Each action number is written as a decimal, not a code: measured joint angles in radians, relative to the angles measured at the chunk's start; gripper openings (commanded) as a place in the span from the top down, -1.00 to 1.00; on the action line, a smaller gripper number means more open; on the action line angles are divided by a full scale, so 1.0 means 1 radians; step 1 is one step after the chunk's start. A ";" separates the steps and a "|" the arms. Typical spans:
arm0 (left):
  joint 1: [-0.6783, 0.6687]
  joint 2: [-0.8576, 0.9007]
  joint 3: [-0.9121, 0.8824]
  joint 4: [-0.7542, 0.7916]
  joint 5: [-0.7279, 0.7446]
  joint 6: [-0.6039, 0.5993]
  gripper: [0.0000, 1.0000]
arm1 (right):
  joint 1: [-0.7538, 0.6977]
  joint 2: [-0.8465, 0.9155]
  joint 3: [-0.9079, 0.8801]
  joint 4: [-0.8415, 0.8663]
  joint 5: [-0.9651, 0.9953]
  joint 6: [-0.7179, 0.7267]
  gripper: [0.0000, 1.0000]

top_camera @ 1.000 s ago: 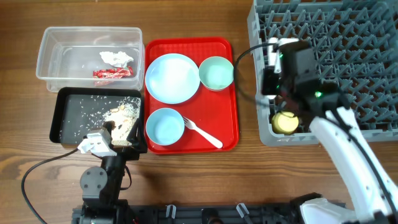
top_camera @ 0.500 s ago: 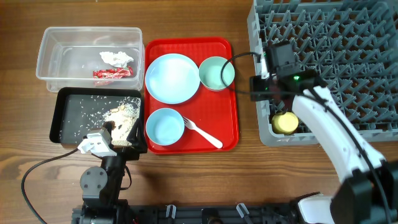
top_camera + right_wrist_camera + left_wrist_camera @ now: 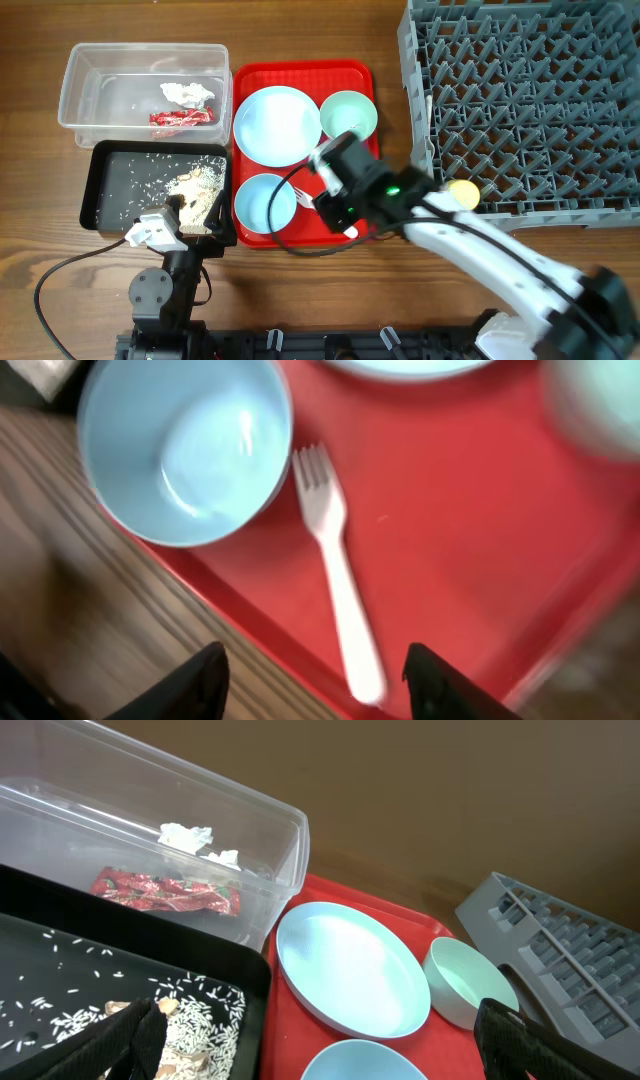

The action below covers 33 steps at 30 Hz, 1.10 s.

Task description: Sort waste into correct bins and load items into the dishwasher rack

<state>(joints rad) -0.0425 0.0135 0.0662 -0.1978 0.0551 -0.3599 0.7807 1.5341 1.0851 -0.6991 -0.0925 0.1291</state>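
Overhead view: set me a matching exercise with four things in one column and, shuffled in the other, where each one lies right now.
Things:
1. red-and-white wrapper
2. rice scraps
3. white fork
4. yellow-green cup

Places:
a. in the grey rack
b. in the clear tub
c. on the red tray
d. in the black tray

Pairs: 1-b, 2-d, 3-c, 4-a

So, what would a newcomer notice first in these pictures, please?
The bright red tray in the middle stands out, carrying a pale blue plate and a white fork. The right gripper hovers open above that fork, and the big grey rack fills the far right corner.
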 measured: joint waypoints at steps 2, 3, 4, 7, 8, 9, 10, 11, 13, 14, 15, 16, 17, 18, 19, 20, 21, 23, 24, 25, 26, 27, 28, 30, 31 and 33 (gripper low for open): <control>0.000 0.000 0.000 0.000 0.000 0.000 -1.00 | 0.023 0.085 -0.029 0.024 0.008 0.001 -0.07; 0.000 0.000 0.000 0.000 0.000 0.000 -1.00 | 0.025 0.113 -0.036 0.037 0.014 0.000 -0.04; 0.000 0.000 0.000 0.000 0.000 0.000 -1.00 | 0.025 0.137 -0.038 0.051 0.016 -0.003 -0.04; 0.000 0.000 0.000 0.000 0.000 0.000 -1.00 | 0.025 0.222 -0.038 0.092 0.050 -0.022 -0.04; 0.000 0.000 0.000 0.000 0.000 0.000 -1.00 | 0.025 0.243 -0.038 0.096 0.061 -0.025 -0.04; 0.000 0.000 0.000 0.000 0.000 0.000 -1.00 | 0.025 0.266 -0.038 0.102 0.072 -0.027 -0.04; 0.000 0.000 0.000 0.000 0.000 0.000 -1.00 | 0.025 0.281 -0.038 0.109 0.078 -0.029 0.01; 0.000 0.000 0.000 0.000 0.000 0.000 -1.00 | 0.025 0.293 -0.034 0.116 0.091 -0.033 0.10; 0.000 0.000 0.000 0.001 0.000 0.000 -1.00 | 0.026 0.301 -0.031 0.132 0.104 -0.044 0.55; 0.000 0.000 0.000 0.000 0.000 0.000 -1.00 | 0.026 0.306 -0.027 0.138 0.114 -0.041 0.67; 0.000 0.000 0.000 0.000 0.000 0.000 -1.00 | 0.026 0.313 -0.021 0.141 0.125 -0.048 0.71; 0.000 0.000 0.000 0.000 0.000 0.000 -1.00 | 0.025 0.318 -0.015 0.143 0.128 -0.050 0.76; 0.000 0.000 0.000 0.000 0.000 0.000 -1.00 | 0.023 0.322 -0.010 0.142 0.129 -0.041 0.81; 0.000 0.000 0.000 0.000 0.000 0.000 -1.00 | 0.022 0.323 -0.007 0.136 0.130 -0.035 0.85; 0.000 0.000 0.000 0.000 0.000 0.000 -1.00 | 0.022 0.323 -0.006 0.135 0.130 -0.027 0.86; 0.000 0.000 0.000 0.000 0.000 0.000 -1.00 | 0.022 0.323 -0.005 0.132 0.130 -0.023 0.87; 0.000 0.000 0.000 0.000 0.000 0.000 -1.00 | 0.022 0.323 -0.004 0.130 0.130 -0.015 0.89; 0.000 0.000 0.000 0.000 0.000 0.000 -1.00 | 0.022 0.319 -0.004 0.125 0.131 -0.006 0.91; 0.000 0.000 0.000 0.000 0.000 0.000 -1.00 | 0.021 0.315 -0.004 0.115 0.131 0.002 0.92; 0.000 0.000 0.000 0.000 0.000 0.000 -1.00 | 0.018 0.308 -0.005 0.097 0.130 0.009 0.91; 0.000 0.000 0.000 0.000 0.000 0.000 -1.00 | 0.015 0.295 -0.010 0.080 0.130 0.018 0.91; 0.000 0.000 0.000 0.000 0.000 0.000 -1.00 | 0.011 0.276 -0.017 0.061 0.130 0.029 0.91; 0.000 0.000 0.000 0.000 0.000 0.000 -1.00 | 0.005 0.248 -0.021 0.042 0.126 0.037 0.91; 0.000 0.000 0.000 0.000 0.000 0.000 -1.00 | -0.014 0.167 -0.022 0.021 0.126 0.052 0.91; 0.000 0.000 0.000 0.000 0.000 0.000 -1.00 | -0.026 0.113 -0.022 0.015 0.126 0.058 0.90; 0.000 0.000 0.000 0.000 0.000 0.000 -1.00 | -0.053 0.010 -0.021 0.011 0.126 0.061 0.88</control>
<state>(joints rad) -0.0425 0.0135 0.0662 -0.1974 0.0551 -0.3599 0.7277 1.5440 1.0641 -0.6880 0.0330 0.1905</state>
